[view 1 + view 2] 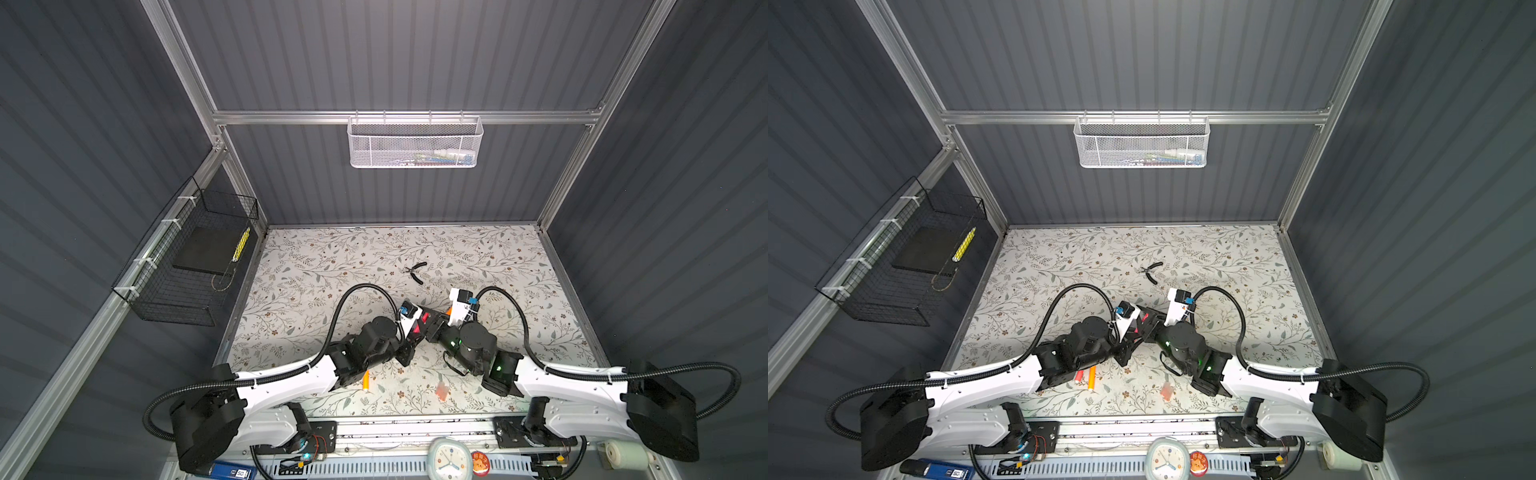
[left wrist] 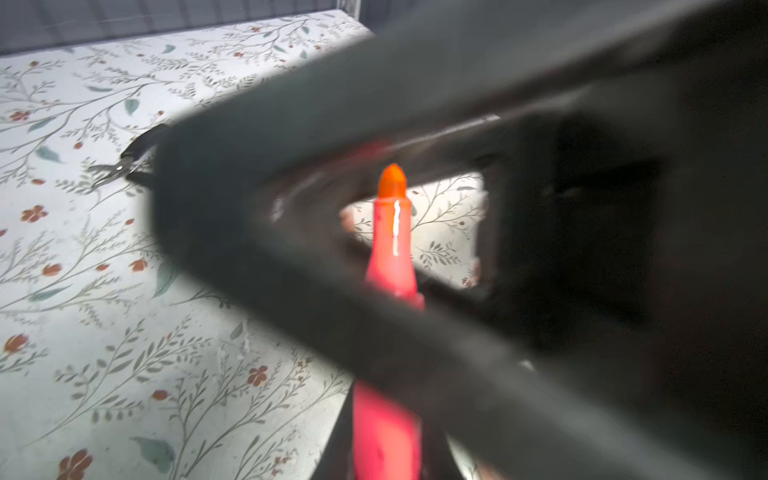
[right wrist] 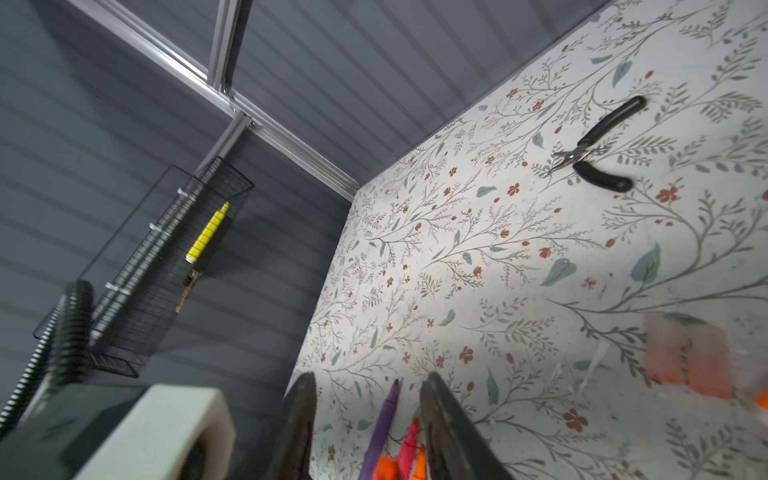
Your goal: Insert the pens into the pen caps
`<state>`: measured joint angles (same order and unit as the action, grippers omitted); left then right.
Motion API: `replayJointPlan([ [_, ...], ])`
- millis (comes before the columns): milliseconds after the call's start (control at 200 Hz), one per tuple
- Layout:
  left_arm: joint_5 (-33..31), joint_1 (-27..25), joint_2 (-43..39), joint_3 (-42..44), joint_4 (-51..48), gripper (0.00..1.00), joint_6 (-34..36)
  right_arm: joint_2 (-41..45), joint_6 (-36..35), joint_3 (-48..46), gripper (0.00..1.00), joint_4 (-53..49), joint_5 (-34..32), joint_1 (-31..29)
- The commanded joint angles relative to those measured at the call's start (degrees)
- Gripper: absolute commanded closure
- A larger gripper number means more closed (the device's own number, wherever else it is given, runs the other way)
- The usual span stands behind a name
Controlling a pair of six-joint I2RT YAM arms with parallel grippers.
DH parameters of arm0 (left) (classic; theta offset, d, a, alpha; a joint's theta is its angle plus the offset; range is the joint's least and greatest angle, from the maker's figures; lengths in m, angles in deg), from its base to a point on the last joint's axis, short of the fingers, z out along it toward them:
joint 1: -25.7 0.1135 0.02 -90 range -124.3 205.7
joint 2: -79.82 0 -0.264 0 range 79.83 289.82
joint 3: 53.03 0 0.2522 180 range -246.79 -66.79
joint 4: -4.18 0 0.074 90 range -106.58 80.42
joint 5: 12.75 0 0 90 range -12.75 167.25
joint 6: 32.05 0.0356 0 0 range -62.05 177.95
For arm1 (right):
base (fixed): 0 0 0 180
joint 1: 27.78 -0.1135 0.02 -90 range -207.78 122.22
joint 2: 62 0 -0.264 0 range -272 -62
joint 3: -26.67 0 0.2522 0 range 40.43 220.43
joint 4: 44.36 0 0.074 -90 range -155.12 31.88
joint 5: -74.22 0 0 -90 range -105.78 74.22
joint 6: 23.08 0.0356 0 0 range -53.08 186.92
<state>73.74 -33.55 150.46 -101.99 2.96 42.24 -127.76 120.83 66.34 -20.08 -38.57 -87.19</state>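
My left gripper [image 2: 386, 449] is shut on a pink-red pen [image 2: 392, 232] with a bare orange tip. It is held above mid-table in both top views [image 1: 424, 318] [image 1: 1145, 318]. A dark finger of my right gripper [image 1: 434, 328] crosses in front of that pen in the left wrist view. My right gripper [image 3: 370, 399] stands open with that pen's orange tip between its fingers. Beyond it a purple pen [image 3: 384, 419], another pink-red pen [image 3: 409, 444] and orange pens [image 1: 1091, 378] lie on the table. Pinkish-orange pen caps [image 1: 441, 390] [image 1: 1167, 390] lie near the front; one shows blurred [image 3: 685, 357].
Black-handled pliers [image 1: 415, 272] [image 3: 598, 145] lie behind the grippers. A black wire basket [image 1: 195, 257] hangs on the left wall and a white mesh basket [image 1: 415, 143] on the back wall. The two grippers are very close together at mid-table.
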Motion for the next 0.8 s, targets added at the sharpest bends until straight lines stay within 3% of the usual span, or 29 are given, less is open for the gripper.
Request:
replayJointPlan([
  [0,-3.5,1.2,0.1,-4.2,-5.9,1.00,-4.4,4.1,-0.1,-2.2,0.48,-2.5,-4.2,-0.3],
  [110,-3.3,5.0,0.6,-7.8,-14.0,1.00,-11.2,8.1,0.0,-4.0,0.46,-5.4,-6.6,-0.2],
  [235,5.7,15.5,1.5,-12.5,-25.5,1.00,-20.0,12.6,0.6,-5.1,0.44,-10.7,-8.8,-0.2],
  [305,12.4,21.7,1.4,-14.3,-29.4,1.00,-21.6,14.1,0.7,-5.0,0.44,-13.9,-9.8,-0.2],
  [355,13.5,24.2,1.3,-15.7,-32.0,1.00,-21.0,14.5,0.6,-4.5,0.46,-16.4,-10.3,-0.2],
  [445,7.2,24.9,1.1,-18.2,-36.2,1.00,-18.4,13.3,1.2,-1.5,0.49,-24.0,-11.7,0.0],
  [510,4.7,24.9,0.3,-16.8,-34.1,1.00,-17.5,10.7,0.9,1.5,0.52,-28.9,-11.4,0.5],
  [635,4.7,24.9,-1.2,-8.8,-22.2,1.00,-17.4,2.8,-0.6,9.8,0.55,-39.1,-8.0,2.9],
  [795,5.0,24.0,-1.1,-4.4,-17.5,1.00,-14.9,-10.7,-4.6,20.9,0.63,-48.6,1.6,9.7],
])
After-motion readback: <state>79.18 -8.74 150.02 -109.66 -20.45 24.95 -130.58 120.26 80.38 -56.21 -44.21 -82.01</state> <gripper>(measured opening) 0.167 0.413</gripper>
